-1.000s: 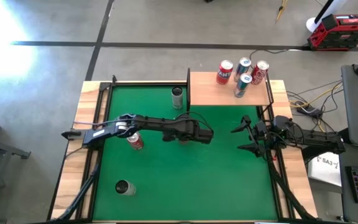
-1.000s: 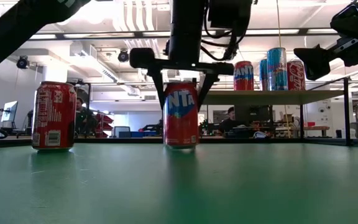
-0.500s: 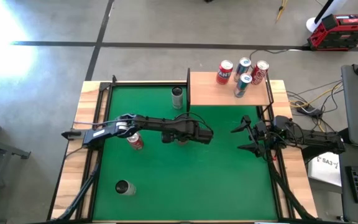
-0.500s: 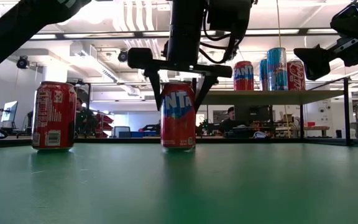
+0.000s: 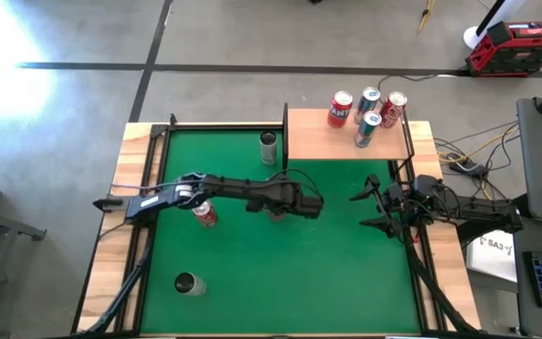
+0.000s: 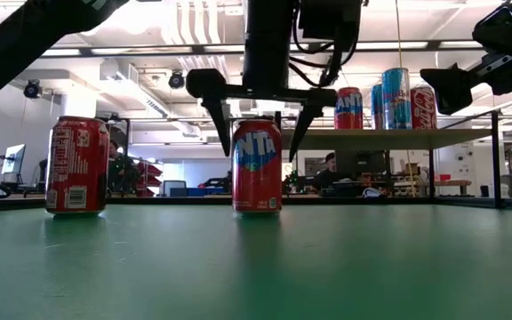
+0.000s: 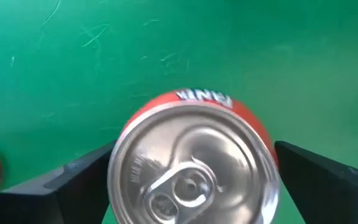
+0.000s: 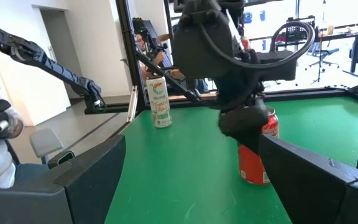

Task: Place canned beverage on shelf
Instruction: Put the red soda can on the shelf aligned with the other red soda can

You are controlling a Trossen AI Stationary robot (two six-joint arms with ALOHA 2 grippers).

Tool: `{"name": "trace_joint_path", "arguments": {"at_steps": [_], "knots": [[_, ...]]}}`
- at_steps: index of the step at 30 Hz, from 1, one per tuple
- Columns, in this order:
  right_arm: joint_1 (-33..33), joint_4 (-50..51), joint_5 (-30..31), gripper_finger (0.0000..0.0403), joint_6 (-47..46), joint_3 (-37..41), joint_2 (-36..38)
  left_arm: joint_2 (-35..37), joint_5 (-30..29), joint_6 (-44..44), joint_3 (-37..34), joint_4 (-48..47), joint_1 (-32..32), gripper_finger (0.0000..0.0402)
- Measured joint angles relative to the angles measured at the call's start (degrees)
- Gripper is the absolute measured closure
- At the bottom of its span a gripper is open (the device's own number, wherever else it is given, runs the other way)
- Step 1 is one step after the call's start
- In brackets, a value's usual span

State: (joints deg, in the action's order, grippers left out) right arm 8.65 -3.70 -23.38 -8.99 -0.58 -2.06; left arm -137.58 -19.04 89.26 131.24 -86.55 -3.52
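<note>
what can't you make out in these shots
- High view: the red Fanta can is mostly hidden beneath the left gripper.
- Left wrist view: can's full label, cut off by its own lid.
- High view: label of the can standing at the mat's near left, too small.

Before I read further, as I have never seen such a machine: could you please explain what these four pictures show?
It is a robot with two dark arms, each ending in a two-finger claw. One picture looks down from above, one looks level across the table, and two come from cameras on the wrists. The left claw hangs open around the upright red Fanta drink can on the green mat, a finger on each side, gripping nothing. The right claw waits open near the mat's right edge. Three other cans are on the mat. The small light-wood shelf with black rails carries four cans.
</note>
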Motion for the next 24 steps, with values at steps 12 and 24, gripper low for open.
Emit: {"name": "trace_joint_path", "arguments": {"at_steps": [12,24], "knots": [[0.0,0.0,0.0,0.0044,0.0,0.0,0.01,0.57,2.15,-20.16,0.02,0.49,-1.85,0.0004],[0.01,0.02,0.0,0.0044,0.0,0.0,-0.01,0.66,9.68,-21.02,-1.6,2.31,2.53,0.0015]]}}
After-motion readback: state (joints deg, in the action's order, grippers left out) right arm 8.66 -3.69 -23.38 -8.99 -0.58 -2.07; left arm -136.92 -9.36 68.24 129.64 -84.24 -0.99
